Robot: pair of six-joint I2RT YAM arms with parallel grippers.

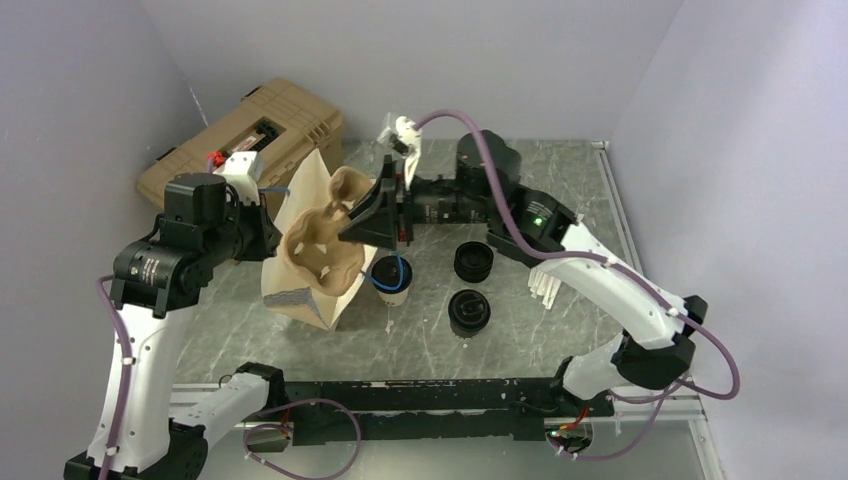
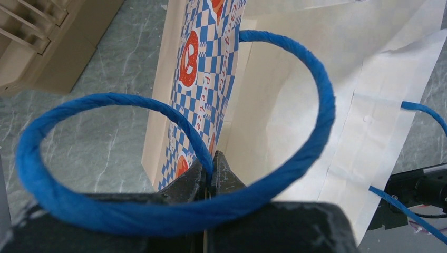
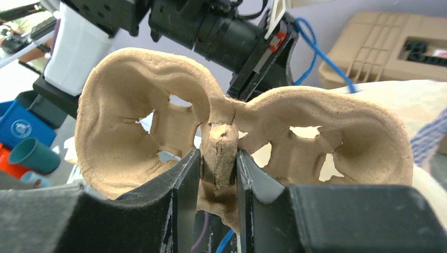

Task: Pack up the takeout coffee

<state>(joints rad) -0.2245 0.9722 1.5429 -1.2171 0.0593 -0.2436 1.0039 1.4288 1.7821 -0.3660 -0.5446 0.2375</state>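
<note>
Nearest me on the table (image 1: pixel 420 345), two stacks of black lids (image 1: pixel 470 312) sit to the right. Just left of them stands the takeout coffee (image 1: pixel 392 284), lid on, right beside the paper bag (image 1: pixel 300 300) but not in it. A blue loop seems to lie round its top, though I cannot tell whether it touches. Behind that, the left claw (image 2: pixel 212 164) is pinched fully closed on the bag's blue handle (image 2: pixel 105 103), holding the mouth up. The right claw (image 3: pixel 217 161) is clamped partway closed on the middle ridge of the pulp cup carrier (image 3: pixel 132 132). The carrier hangs tilted at the bag's mouth, and the wells I can see are empty. Furthest back is a tan case (image 1: pixel 260 130). By my reckoning the job is under halfway: the bag is open and the carrier is on hand, but the carrier has yet to be seated in the bag, and the coffee has yet to be picked up and set into it
</note>
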